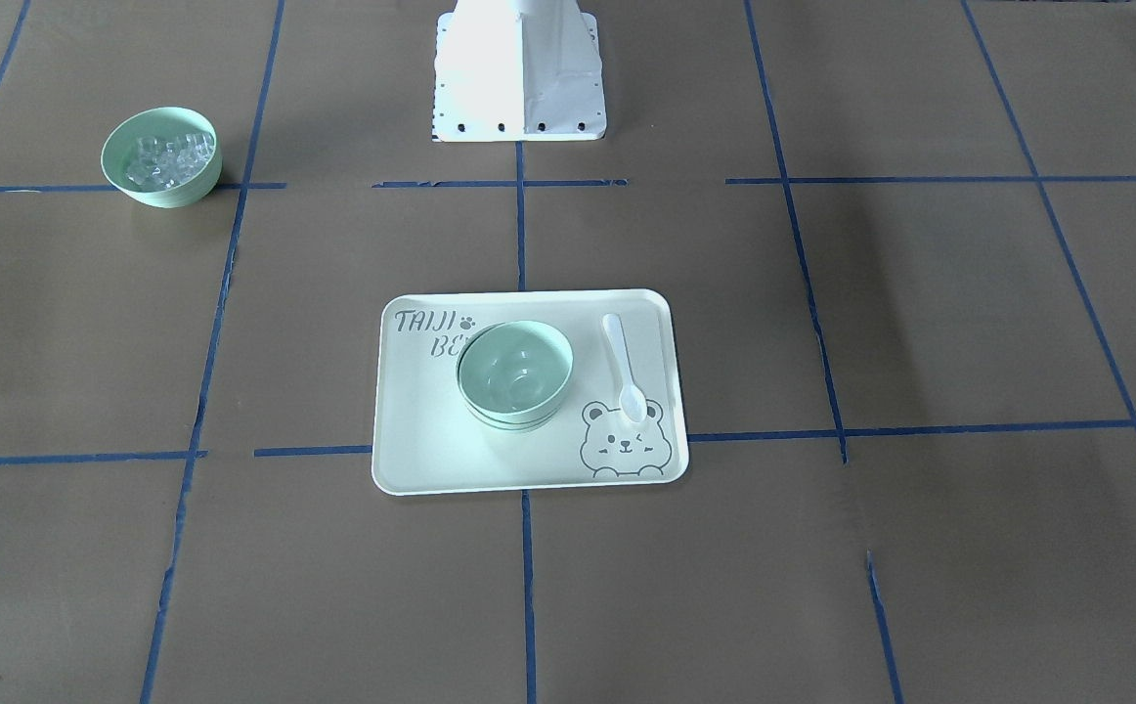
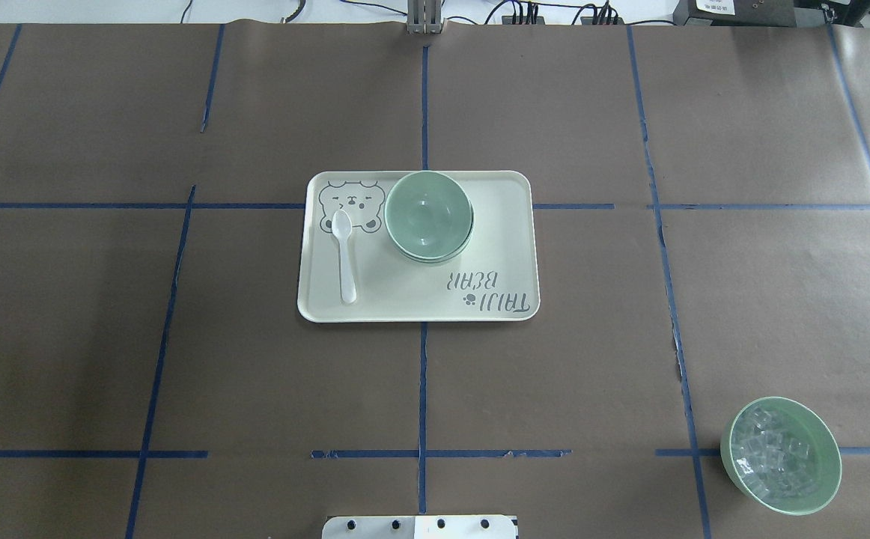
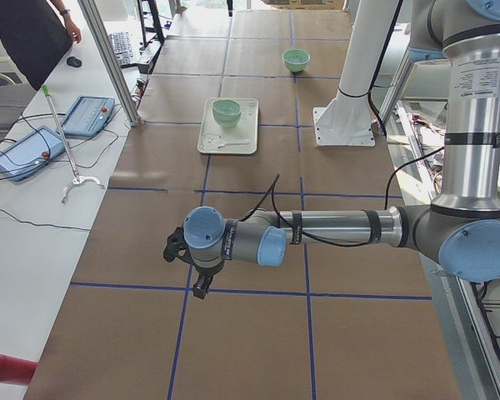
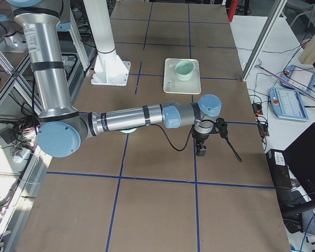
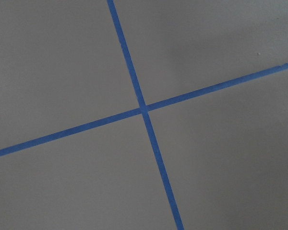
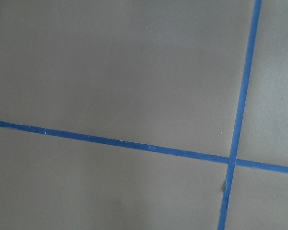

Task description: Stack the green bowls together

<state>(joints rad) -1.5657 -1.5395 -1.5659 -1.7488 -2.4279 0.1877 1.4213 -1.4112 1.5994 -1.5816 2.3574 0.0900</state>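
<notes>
Left end effector (image 3: 200, 290) and right end effector (image 4: 201, 151), both open, are hanging at opposite ends of the bench (image 2: 630, 337), with the green bowls (image 2: 429, 217) nesting midway between them.

Bright, even room light, broad soft shadows banding the matte brown paper table cover (image 1: 920, 293), white robot pedestal base (image 1: 519, 68) blown out by glare, paper under the left gripper (image 3: 198, 282) sharp yet dimmer toward one corner, side views possibly bowed at edges.
</notes>
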